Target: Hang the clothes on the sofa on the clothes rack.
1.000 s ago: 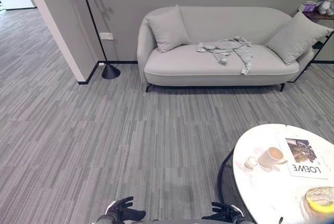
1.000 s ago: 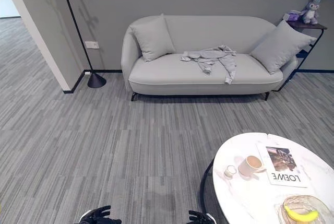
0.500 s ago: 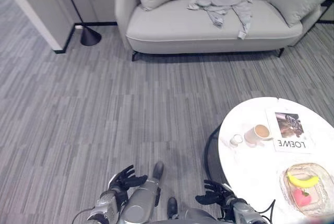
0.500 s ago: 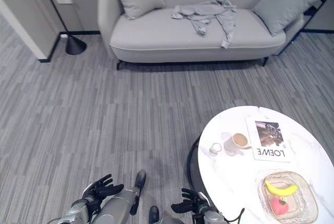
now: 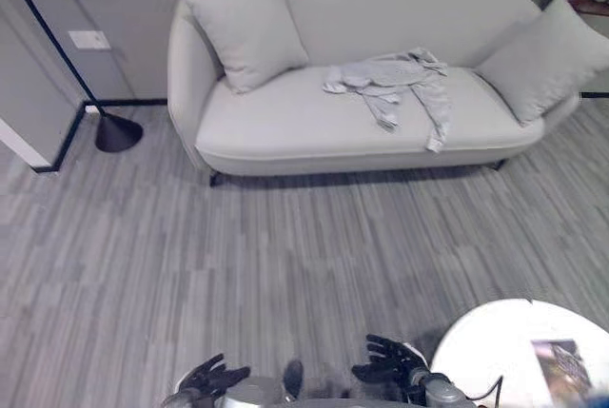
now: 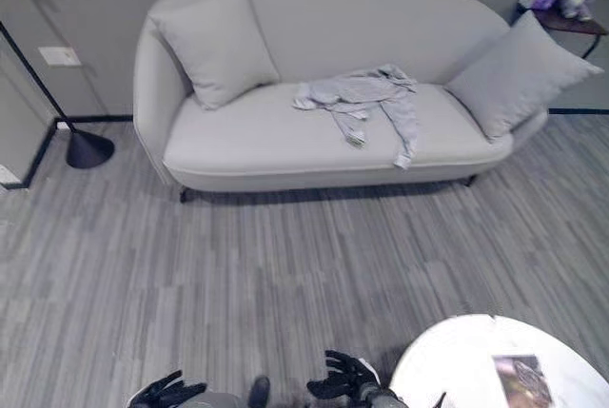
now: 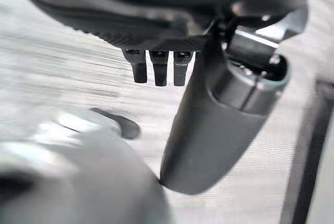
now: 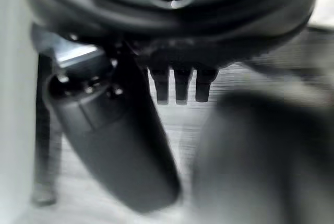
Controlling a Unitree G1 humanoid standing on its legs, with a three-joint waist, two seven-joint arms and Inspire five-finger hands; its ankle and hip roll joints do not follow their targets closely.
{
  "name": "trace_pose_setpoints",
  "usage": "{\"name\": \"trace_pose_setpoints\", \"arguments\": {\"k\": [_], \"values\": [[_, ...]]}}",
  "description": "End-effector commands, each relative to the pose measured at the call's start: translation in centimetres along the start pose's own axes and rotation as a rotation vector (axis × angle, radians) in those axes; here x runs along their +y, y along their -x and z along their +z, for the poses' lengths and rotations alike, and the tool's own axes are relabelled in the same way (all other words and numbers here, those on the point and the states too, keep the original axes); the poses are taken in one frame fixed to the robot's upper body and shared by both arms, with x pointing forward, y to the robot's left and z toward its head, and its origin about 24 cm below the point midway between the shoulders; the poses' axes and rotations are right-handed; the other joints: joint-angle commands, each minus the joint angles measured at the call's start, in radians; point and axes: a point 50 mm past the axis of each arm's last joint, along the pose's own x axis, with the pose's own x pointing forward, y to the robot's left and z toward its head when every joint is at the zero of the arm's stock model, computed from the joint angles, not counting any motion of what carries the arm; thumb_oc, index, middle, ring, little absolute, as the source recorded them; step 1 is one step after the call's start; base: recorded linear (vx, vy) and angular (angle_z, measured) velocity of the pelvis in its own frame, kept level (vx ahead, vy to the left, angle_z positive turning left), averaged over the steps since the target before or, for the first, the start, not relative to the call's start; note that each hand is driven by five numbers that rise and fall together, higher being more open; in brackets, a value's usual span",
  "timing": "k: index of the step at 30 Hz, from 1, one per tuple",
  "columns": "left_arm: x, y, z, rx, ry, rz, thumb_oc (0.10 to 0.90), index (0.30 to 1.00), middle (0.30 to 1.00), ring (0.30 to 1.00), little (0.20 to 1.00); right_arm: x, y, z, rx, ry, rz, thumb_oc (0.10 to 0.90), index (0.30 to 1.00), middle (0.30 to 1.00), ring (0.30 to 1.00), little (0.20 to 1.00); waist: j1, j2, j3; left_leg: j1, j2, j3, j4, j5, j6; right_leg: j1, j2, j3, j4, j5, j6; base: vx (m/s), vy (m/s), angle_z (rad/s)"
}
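Hands hang low at the near edge, both empty: the left hand (image 5: 211,377) and right hand (image 5: 388,362) have their fingers loosely spread, palms toward the floor (image 5: 285,265), holding nothing. Wrist views show each hand's fingers (image 7: 159,70) straight over the grey planks. The clothes (image 5: 392,85), a crumpled grey garment, lie on the sofa (image 5: 285,123) seat right of centre, one sleeve trailing over the front edge, between the left cushion (image 5: 249,28) and the right cushion (image 5: 544,58). A lamp base (image 5: 118,131) stands left of the sofa. Against half a second ago, the camera has moved: the sofa looms larger and the round table (image 5: 495,351) has slid to the near right corner.
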Motion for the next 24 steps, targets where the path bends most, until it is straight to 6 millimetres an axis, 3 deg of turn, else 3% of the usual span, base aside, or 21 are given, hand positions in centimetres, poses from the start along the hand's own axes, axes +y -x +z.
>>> {"name": "trace_pose_setpoints", "arguments": {"k": [1, 2, 3, 5, 6, 8, 9, 10, 11, 12, 13, 14, 15, 16, 17, 18, 20, 21, 22, 23, 24], "values": [[2.0, 0.1, 2.2, -0.066, -0.069, 0.03, 0.8, 0.9, 0.9, 0.9, 0.9, 1.0, 0.3, -2.6, 0.114, -0.082, 0.004, 0.8, 0.9, 0.9, 0.9, 0.9, -0.044, -0.06, 0.084, 0.091, 0.031, -0.024, -0.089, -0.005, -0.094, 0.189, 0.084, 0.026, -0.855, 0.349, 0.113, 1.07, -0.034, 1.26], [2.0, 0.1, 2.2, -0.066, -0.069, 0.03, 0.8, 0.9, 0.9, 0.9, 0.9, 1.0, 0.3, -2.6, 0.114, -0.082, 0.004, 0.8, 0.9, 0.9, 0.9, 0.9, -0.045, -0.061, 0.084, 0.09, 0.03, -0.025, -0.089, -0.004, -0.094, 0.19, 0.083, 0.025, -0.858, 0.352, 0.113, 1.22, -0.053, 1.42], [2.0, 0.1, 2.1, -0.053, -0.097, 0.041, 0.8, 0.9, 0.9, 0.9, 0.9, 1.1, 0.7, -4.1, 0.177, -0.097, -0.002, 0.8, 0.9, 0.9, 0.9, 0.9, -0.087, -0.063, 0.083, 0.203, 0.035, -0.073, -0.089, -0.067, -0.124, 0.055, 0.116, 0.02, -1.0, 0.405, 0.174, 0.93, -0.046, 0.83], [1.7, 0.1, 1.6, -0.044, -0.105, 0.022, 0.8, 0.9, 0.9, 0.9, 0.9, 1.0, 1.1, -5.1, 0.215, -0.083, -0.007, 0.8, 0.9, 0.9, 0.9, 0.9, -0.09, -0.064, 0.07, 0.244, 0.053, -0.082, -0.089, -0.063, -0.141, 0.076, 0.113, -0.059, -1.0, 0.411, 0.172, 0.95, -0.088, 0.89], [1.6, 0.1, 1.4, -0.031, -0.138, 0.017, 0.8, 0.9, 0.9, 0.9, 0.9, 0.7, 1.3, -5.7, 0.239, -0.083, -0.015, 0.8, 0.9, 0.9, 0.9, 0.9, -0.099, -0.059, 0.056, 0.291, 0.087, -0.081, -0.089, -0.04, -0.152, 0.097, 0.135, -0.062, -1.0, 0.434, 0.16, 0.54, -0.088, 1.08], [1.8, 0.1, 1.2, -0.013, -0.201, 0.027, 0.8, 0.9, 0.9, 0.9, 0.9, 0.5, 1.6, -6.1, 0.26, -0.071, -0.016, 0.8, 0.9, 0.9, 0.9, 0.9, -0.105, -0.061, 0.042, 0.293, 0.098, -0.072, -0.026, -0.035, -0.165, 0.129, 0.137, -0.043, -1.0, 0.437, 0.14, 0.6, -0.107, 0.46], [1.5, 0.1, 1.6, -0.041, -0.183, 0.02, 0.8, 0.9, 0.9, 0.9, 0.9, -0.5, 2.0, -7.0, 0.303, -0.078, -0.058, 0.8, 0.9, 0.9, 0.9, 0.9, -0.093, -0.046, 0.039, 0.195, 0.106, -0.028, 0.26, 0.069, -0.228, 0.213, 0.15, -0.011, -1.0, 0.44, 0.115, 0.84, -0.172, 0.28], [1.4, 0.0, 2.1, -0.065, -0.143, 0.02, 0.8, 0.9, 0.9, 0.9, 0.9, -1.1, 2.0, -6.8, 0.301, -0.09, -0.082, 0.8, 0.9, 0.9, 0.9, 0.9, -0.074, -0.053, 0.059, 0.079, 0.09, -0.015, 0.494, 0.146, -0.249, 0.258, 0.144, -0.006, -1.0, 0.427, 0.096, 0.69, -0.172, 0.24], [1.4, 0.0, 2.5, -0.083, -0.127, 0.022, 0.8, 0.9, 0.9, 0.9, 0.9, -1.5, 1.7, -6.1, 0.279, -0.106, -0.101, 0.8, 0.9, 0.9, 0.9, 0.9, -0.054, -0.059, 0.078, -0.028, 0.065, -0.012, 0.677, 0.195, -0.246, 0.292, 0.148, 0.015, -1.0, 0.4, 0.072, 0.4, -0.183, 0.23], [1.4, 0.1, 2.5, -0.087, -0.125, 0.019, 0.8, 0.9, 0.9, 0.9, 0.9, -1.9, 1.6, -5.6, 0.267, -0.11, -0.115, 0.8, 0.9, 0.9, 0.9, 0.9, -0.036, -0.083, 0.091, -0.133, 0.03, -0.008, 0.785, 0.198, -0.224, 0.323, 0.142, 0.041, -1.0, 0.373, 0.054, 0.39, -0.176, 0.08], [1.4, 0.1, 2.4, -0.083, -0.124, 0.012, 0.8, 0.9, 0.9, 0.9, 0.9, -2.2, 1.5, -5.2, 0.258, -0.099, -0.118, 0.8, 0.9, 0.9, 0.9, 0.9, -0.003, -0.081, 0.103, -0.217, 0.036, 0.015, 0.825, 0.145, -0.189, 0.363, 0.162, 0.067, -1.0, 0.349, 0.038, 0.43, -0.155, -0.58], [1.4, 0.1, 2.5, -0.086, -0.119, 0.012, 0.8, 0.9, 0.9, 0.9, 0.9, -2.4, 1.3, -4.7, 0.246, -0.091, -0.122, 0.8, 0.9, 0.9, 0.9, 0.9, 0.024, -0.086, 0.113, -0.271, 0.028, 0.034, 0.79, 0.107, -0.16, 0.397, 0.166, 0.091, -1.0, 0.329, 0.034, 0.6, -0.029, -1.09], [1.5, 0.2, 2.3, -0.093, -0.106, 0.018, 0.8, 0.9, 0.9, 0.9, 0.9, -2.8, 1.1, -3.9, 0.217, -0.08, -0.131, 0.8, 0.9, 0.9, 0.9, 0.9, 0.07, -0.094, 0.117, -0.317, -0.016, 0.023, 0.55, 0.086, -0.137, 0.434, 0.176, 0.145, -1.0, 0.308, 0.039, 0.58, 0.06, -1.6], [1.4, 0.2, 2.1, -0.093, -0.105, 0.014, 0.8, 0.9, 0.9, 0.9, 0.9, -3.1, 0.9, -3.3, 0.2, -0.066, -0.138, 0.8, 0.9, 0.9, 0.9, 0.9, 0.092, -0.087, 0.112, -0.293, -0.023, -0.003, 0.369, 0.091, -0.133, 0.452, 0.185, 0.16, -1.0, 0.297, 0.047, 0.65, 0.115, -1.43], [1.5, 0.3, 1.8, -0.091, -0.11, 0.016, 0.8, 0.9, 0.9, 0.9, 0.9, -3.3, 0.7, -2.6, 0.179, -0.043, -0.134, 0.8, 0.9, 0.9, 0.9, 0.9, 0.114, -0.07, 0.106, -0.29, -0.025, -0.047, 0.157, 0.146, -0.138, 0.48, 0.216, 0.181, -1.0, 0.274, 0.045, 0.44, 0.072, -1.4], [1.4, 0.3, 1.7, -0.085, -0.116, 0.014, 0.8, 0.9, 0.9, 0.9, 0.9, -3.3, 0.6, -2.3, 0.171, -0.032, -0.134, 0.8, 0.9, 0.9, 0.9, 0.9, 0.124, -0.064, 0.101, -0.288, -0.01, -0.046, 0.063, 0.186, -0.152, 0.502, 0.223, 0.187, -1.0, 0.263, 0.04, 0.43, 0.038, -1.16], [1.8, 0.4, 1.3, -0.061, -0.13, 0.033, 0.8, 0.9, 0.9, 0.9, 0.9, -3.4, 0.6, -2.3, 0.174, -0.016, -0.129, 0.8, 0.9, 0.9, 0.9, 0.9, 0.122, -0.061, 0.103, -0.298, 0.003, -0.004, 0.022, 0.196, -0.158, 0.516, 0.232, 0.174, -1.0, 0.249, 0.036, 0.34, 0.034, -0.72], [2.5, 0.7, 0.4, -0.049, -0.119, 0.044, 0.8, 0.9, 0.9, 0.9, 0.9, -2.8, 0.3, -1.5, 0.139, 0.029, -0.095, 0.8, 0.9, 0.9, 0.9, 0.9, 0.143, -0.062, 0.063, -0.192, 0.012, -0.031, -0.057, 0.196, -0.133, 0.572, 0.228, 0.174, -1.0, 0.23, 0.039, 0.42, 0.1, -0.48], [2.6, 0.8, 0.4, -0.051, -0.111, 0.043, 0.8, 0.9, 0.9, 0.9, 0.9, -2.6, 0.2, -1.1, 0.119, 0.041, -0.087, 0.8, 0.9, 0.9, 0.9, 0.9, 0.144, -0.063, 0.054, -0.162, 0.019, -0.033, -0.063, 0.194, -0.128, 0.557, 0.22, 0.157, -0.906, 0.205, 0.042, 0.48, 0.126, -0.59], [3.0, 0.8, 0.9, -0.068, -0.089, 0.057, 0.8, 0.9, 0.9, 0.9, 0.9, -2.2, -0.3, 0.2, 0.074, 0.049, -0.07, 0.8, 0.9, 0.9, 0.9, 0.9, 0.143, -0.063, 0.068, -0.129, 0.038, -0.023, -0.069, 0.192, -0.118, 0.49, 0.212, 0.146, -0.732, 0.2, 0.067, 0.17, 0.056, -0.84], [3.5, 0.9, 1.5, -0.082, -0.083, 0.074, 0.8, 0.9, 0.9, 0.9, 0.9, -2.0, -0.6, 1.7, 0.025, 0.065, -0.063, 0.8, 0.9, 0.9, 0.9, 0.9, 0.132, -0.054, 0.085, -0.1, 0.065, -0.027, -0.083, 0.192, -0.114, 0.391, 0.202, 0.128, -0.591, 0.238, 0.096, 0.04, 0.008, -0.89]]}}
